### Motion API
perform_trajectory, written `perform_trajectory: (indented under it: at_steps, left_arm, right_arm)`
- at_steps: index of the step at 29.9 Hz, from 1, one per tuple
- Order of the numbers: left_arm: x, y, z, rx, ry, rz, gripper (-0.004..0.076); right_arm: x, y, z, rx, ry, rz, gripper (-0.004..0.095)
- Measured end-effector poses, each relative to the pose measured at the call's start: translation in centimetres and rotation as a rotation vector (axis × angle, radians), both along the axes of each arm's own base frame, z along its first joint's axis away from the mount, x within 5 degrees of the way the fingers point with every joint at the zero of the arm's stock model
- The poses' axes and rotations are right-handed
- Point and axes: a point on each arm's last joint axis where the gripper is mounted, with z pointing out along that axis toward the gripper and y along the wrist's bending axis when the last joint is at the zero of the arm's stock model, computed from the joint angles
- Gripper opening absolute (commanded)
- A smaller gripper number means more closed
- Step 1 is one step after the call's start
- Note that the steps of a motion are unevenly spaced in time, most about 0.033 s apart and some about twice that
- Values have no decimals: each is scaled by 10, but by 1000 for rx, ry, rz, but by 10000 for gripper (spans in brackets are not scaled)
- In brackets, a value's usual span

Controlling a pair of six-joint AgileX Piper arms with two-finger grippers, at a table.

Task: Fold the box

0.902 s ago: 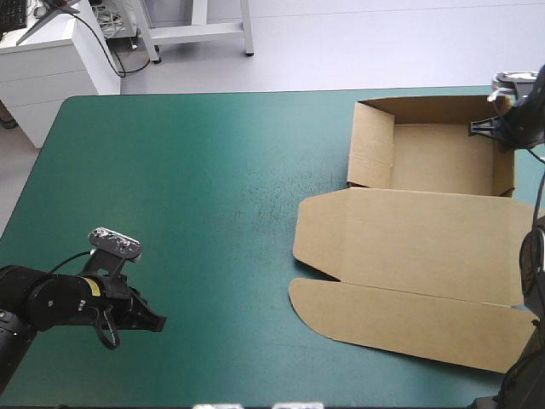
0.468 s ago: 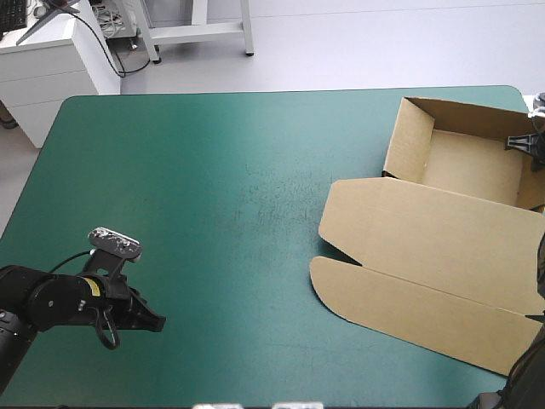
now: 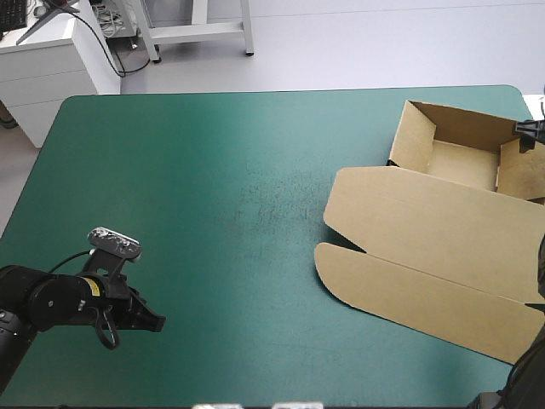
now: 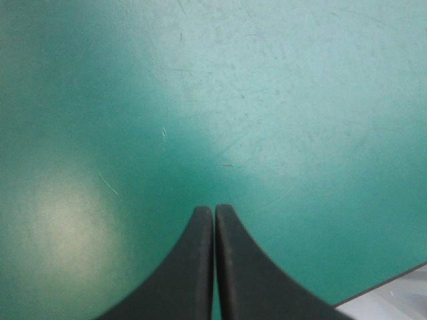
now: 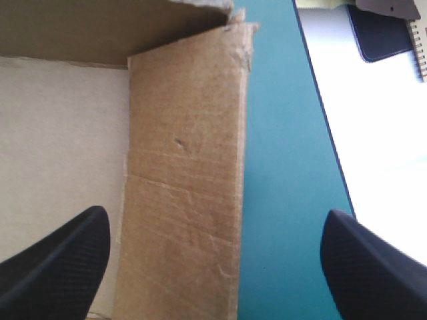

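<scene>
Teal-green worktop [image 3: 213, 187]; brown box [image 3: 456, 162] at far-right corner, tray open, lid [image 3: 426, 239] flat toward near edge. Right hand [image 5: 215, 215] spread astride tray's right wall [image 5: 187, 167]. Left hand [image 4: 214, 210] pressed together, well apart, near-left.

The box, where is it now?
In the high view the box lies on the right side of the table, its tray toward the far right corner, lid flat toward the near edge. The open right gripper straddles its right wall.

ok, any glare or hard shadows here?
Left wrist view: pale glare patch on the teal-green cover beside the shut left gripper. High view: soft sheen across the cover's far middle, no hard shadows. Right wrist view: area past the box and the cover's edge blown bright.
</scene>
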Motion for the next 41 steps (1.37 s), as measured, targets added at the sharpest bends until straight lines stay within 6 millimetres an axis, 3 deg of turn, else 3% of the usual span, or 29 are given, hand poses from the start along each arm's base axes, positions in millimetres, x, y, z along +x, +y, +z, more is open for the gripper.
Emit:
perform_trajectory:
  at_steps: [2,7,17,24,27,30,36,41]
  left_arm:
    - [0,0,0,0,0,1,-8]
    - [0,0,0,1,3,0,-8]
    - [-1,-1,0,-16,9,-1,-8]
    - [-2,0,1,-9,-2,-1,-8]
    - [-8,3,6,-10,-41,0,-8]
    - [-19,8,13,-13,-105,2,-8]
    - [-50,17,28,-53,-240,2,-8]
    - [-74,24,34,-83,-338,3,-8]
  right_arm:
    - [-5,4,13,6,-32,1,512]
    - [-27,17,59,-16,-132,8,-10]
    - [-64,66,132,79,-374,127,-9]
    - [-89,147,161,90,-429,352,-9]
    - [-106,174,156,112,-396,434,-9]
    - [-127,188,141,133,-339,476,-9]
    - [-187,196,117,128,-276,513,-9]
    - [-242,202,84,132,-231,536,-13]
